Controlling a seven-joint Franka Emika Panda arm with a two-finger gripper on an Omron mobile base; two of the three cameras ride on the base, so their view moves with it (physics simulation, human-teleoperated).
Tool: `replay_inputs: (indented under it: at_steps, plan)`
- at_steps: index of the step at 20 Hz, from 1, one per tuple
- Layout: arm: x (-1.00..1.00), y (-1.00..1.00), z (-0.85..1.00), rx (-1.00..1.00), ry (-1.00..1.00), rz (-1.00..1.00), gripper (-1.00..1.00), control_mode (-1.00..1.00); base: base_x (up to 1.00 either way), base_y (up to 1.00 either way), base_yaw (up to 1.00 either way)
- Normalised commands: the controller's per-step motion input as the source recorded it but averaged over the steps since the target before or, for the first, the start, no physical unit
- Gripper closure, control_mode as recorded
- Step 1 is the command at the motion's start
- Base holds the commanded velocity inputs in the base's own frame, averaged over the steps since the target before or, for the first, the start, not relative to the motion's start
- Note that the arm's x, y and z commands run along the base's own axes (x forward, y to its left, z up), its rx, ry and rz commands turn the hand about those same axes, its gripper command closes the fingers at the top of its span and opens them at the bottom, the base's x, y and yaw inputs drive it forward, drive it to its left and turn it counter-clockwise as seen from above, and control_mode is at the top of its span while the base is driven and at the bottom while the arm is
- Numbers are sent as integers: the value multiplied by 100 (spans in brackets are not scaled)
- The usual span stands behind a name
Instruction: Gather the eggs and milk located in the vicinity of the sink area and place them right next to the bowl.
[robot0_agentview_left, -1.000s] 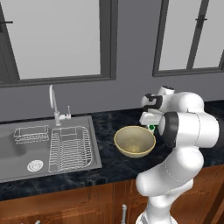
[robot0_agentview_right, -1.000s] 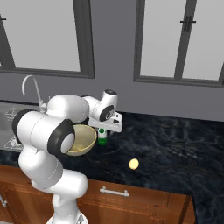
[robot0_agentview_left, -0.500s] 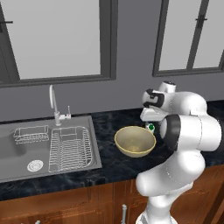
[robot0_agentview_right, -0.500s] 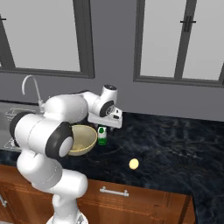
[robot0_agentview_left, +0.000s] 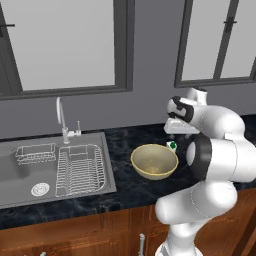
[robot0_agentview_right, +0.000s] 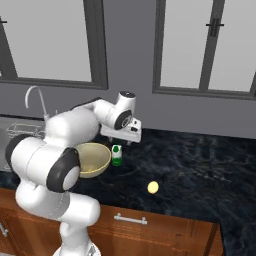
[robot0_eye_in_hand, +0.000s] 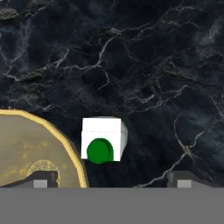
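The counter (robot0_agentview_right: 200, 165), a dark veined stone slab, ran under the windows with the sink (robot0_agentview_left: 30, 170) set into its left end; the basin held wire racks and a curved faucet, and it lay well apart from where the arm was working. The bowl (robot0_agentview_left: 154, 161), yellowish-tan and thick-rimmed, sat on the counter to the right of the sink. The milk (robot0_agentview_right: 117, 155) stood upright just beside the bowl's rim on the side away from the sink, its green cap uppermost; from the hand view its white top and cap appeared between the two fingertips and close to the bowl's edge, apart from it by a thin strip of counter. So the carton appeared already placed where the task wanted it.

The tool (robot0_agentview_right: 129, 141) hung directly above the milk with its jaws spread wide and nothing between them, clear of the carton.

The egg (robot0_agentview_right: 153, 187), one small pale ball, lay alone on the open counter, nearer the front edge and off to the right of the milk and bowl as the right base view showed it. From the tool it lay forward-right and lower, across bare stone. Being round, it had no long axis to line up with. Nothing stood in the way; the milk and bowl rim were the only things near the tool that a careless swing might clip.
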Motion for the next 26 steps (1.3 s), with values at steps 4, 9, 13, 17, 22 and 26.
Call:
replay_inputs:
  at_steps: [4, 9, 13, 17, 22, 26]
  plan:
    - [-47, -48, 0, 3, 0, -2, -100, -100, 0, 0, 0]
    - [-41, -54, 0, 3, 0, -13, -100, -100, 0, 0, 0]
    - [-36, -33, 4, 5, 0, -24, -100, -100, 0, 0, 0]
    - [-19, -14, 11, 6, 1, -32, -100, -100, 0, 0, 0]
    - [0, 0, 18, 6, 9, -34, -100, -100, 0, 0, 0]
    - [0, 0, 23, 1, 16, -40, -100, -100, 0, 0, 0]
